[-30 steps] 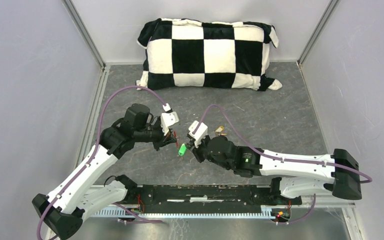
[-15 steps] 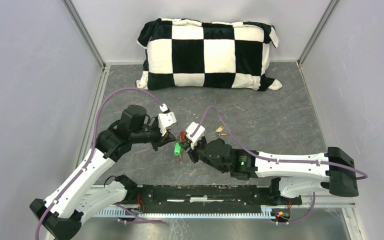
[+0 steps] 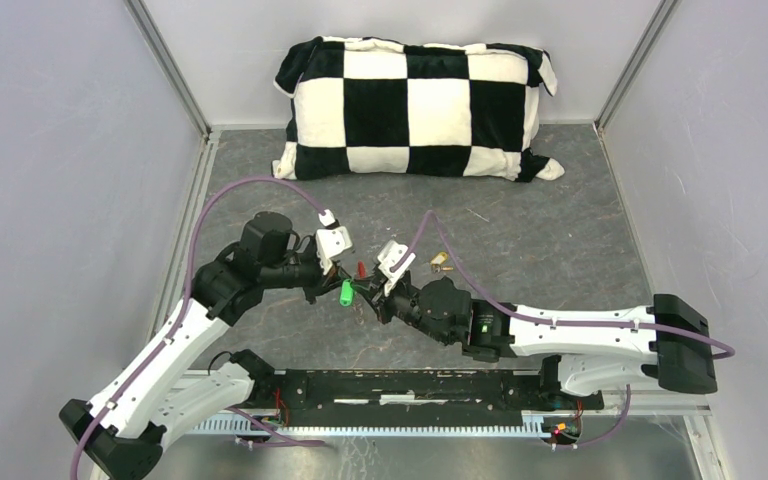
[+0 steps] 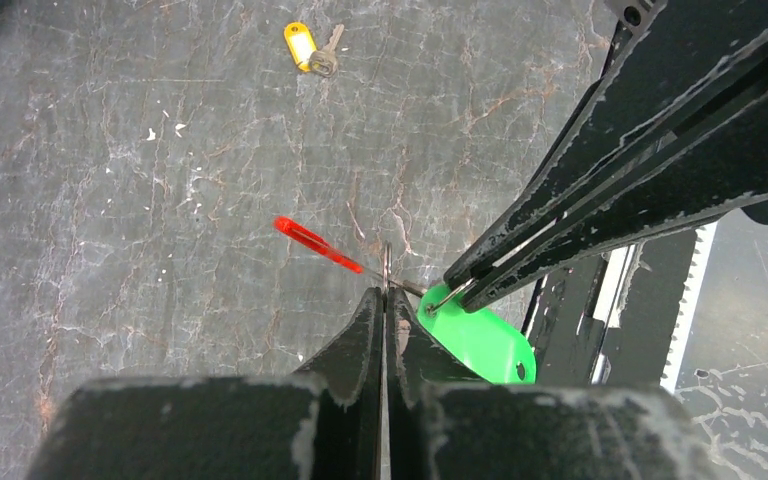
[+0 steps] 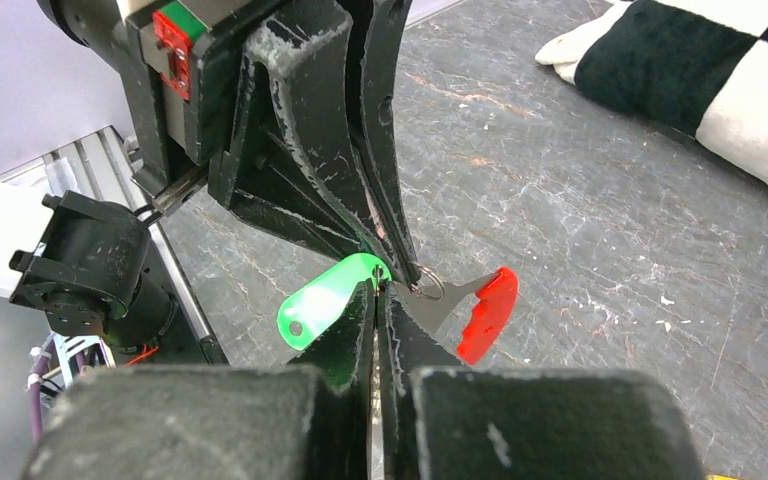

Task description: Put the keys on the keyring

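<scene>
My left gripper (image 3: 340, 279) (image 4: 385, 298) is shut on the keyring (image 4: 387, 262), a thin silver ring seen edge-on, and its red tag (image 4: 306, 238) (image 5: 488, 312) sticks out to one side. My right gripper (image 3: 370, 294) (image 5: 378, 292) is shut on the green key (image 5: 324, 300) (image 4: 480, 341) (image 3: 346, 292), pinching its metal part while the green head hangs to the left. The two sets of fingertips meet above the floor, with the green key's end right at the keyring (image 5: 430, 290). A yellow-headed key (image 4: 305, 45) (image 3: 441, 263) lies loose on the dark mat beyond.
A black-and-white checkered pillow (image 3: 415, 105) lies against the back wall. Grey walls enclose the mat (image 3: 560, 230) on the left, right and back. A black rail (image 3: 410, 388) with the arm bases runs along the near edge.
The right gripper shifted slightly left and closed in on the left one. The green key rose and moved left until it met the keyring. The red tag stayed in view.
</scene>
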You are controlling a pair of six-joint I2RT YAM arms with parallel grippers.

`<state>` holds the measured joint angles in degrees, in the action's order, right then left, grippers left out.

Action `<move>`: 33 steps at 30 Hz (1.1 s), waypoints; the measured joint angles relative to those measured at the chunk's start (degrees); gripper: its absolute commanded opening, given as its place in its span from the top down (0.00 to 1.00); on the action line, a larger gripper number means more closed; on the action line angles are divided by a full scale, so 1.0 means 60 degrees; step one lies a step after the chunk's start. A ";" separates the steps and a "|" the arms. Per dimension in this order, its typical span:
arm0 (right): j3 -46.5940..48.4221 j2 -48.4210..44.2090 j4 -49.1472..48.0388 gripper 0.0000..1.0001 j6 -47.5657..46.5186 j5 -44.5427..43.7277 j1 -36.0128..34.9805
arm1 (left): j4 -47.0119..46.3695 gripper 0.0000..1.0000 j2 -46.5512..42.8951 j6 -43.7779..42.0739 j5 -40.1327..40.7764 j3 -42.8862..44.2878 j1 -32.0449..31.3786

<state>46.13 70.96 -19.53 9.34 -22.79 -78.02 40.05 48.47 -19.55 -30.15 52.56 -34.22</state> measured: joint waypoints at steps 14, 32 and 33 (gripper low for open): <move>0.0004 0.0310 0.0135 1.00 0.0259 -0.0459 -0.0062 | -0.0007 0.98 -0.0572 -0.0437 -0.0073 -0.0262 0.0004; 0.0026 0.0466 -0.0138 1.00 0.0251 -0.0277 -0.0058 | 0.0098 0.98 -0.0699 -0.1071 -0.0237 -0.0390 0.0018; 0.0026 0.0481 -0.0164 1.00 0.0251 -0.0273 -0.0058 | 0.0102 0.98 -0.0703 -0.1086 -0.0237 -0.0390 0.0022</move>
<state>46.28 73.84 -20.51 10.85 -24.43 -78.37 40.66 44.25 -26.06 -31.57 50.22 -34.09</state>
